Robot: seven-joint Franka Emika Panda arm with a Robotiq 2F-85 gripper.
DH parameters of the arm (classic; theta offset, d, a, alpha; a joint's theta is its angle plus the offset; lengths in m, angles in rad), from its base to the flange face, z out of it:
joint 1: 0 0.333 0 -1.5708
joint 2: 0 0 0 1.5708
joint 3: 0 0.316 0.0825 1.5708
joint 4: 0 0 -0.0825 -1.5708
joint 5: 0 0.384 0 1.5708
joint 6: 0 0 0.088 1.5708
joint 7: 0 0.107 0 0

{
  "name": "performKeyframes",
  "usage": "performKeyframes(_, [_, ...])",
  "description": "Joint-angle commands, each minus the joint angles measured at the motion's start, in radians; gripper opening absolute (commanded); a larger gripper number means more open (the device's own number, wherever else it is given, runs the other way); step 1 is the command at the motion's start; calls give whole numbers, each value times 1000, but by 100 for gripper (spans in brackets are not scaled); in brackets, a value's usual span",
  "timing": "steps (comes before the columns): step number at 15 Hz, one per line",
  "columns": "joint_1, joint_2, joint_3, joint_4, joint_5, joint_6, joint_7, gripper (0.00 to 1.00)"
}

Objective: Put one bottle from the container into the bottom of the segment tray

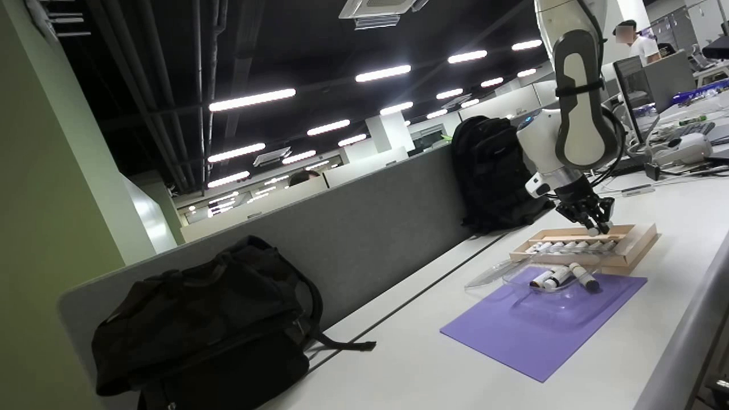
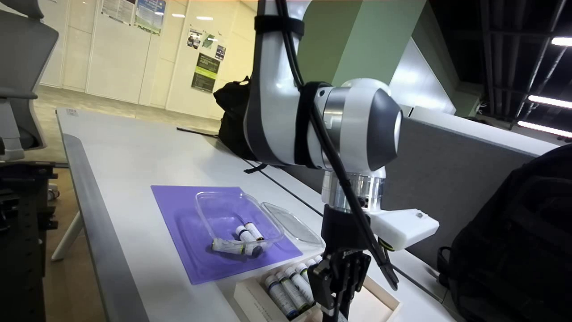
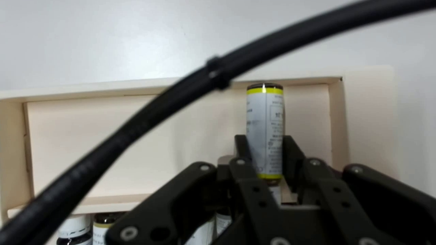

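Note:
My gripper is shut on a bottle with a white label and yellow bands, its fingers on both sides. The bottle lies over the wide bare compartment of the tan segment tray; I cannot tell if it touches the floor. In both exterior views the gripper is at the tray, and the held bottle is mostly hidden. Several bottles fill the tray's other compartment. The clear plastic container holds three bottles, one leaning on its rim.
The container stands on a purple mat. A clear lid lies beside it. A grey partition and a black backpack are behind the tray. Another backpack stands farther along the table. A black cable crosses the wrist view.

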Motion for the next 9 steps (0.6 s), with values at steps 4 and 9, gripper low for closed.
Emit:
performKeyframes(4, [-7,7,10,25,41,-28,3,66])
performKeyframes(9, [3,-70,8,8,66,-62,-4,98])
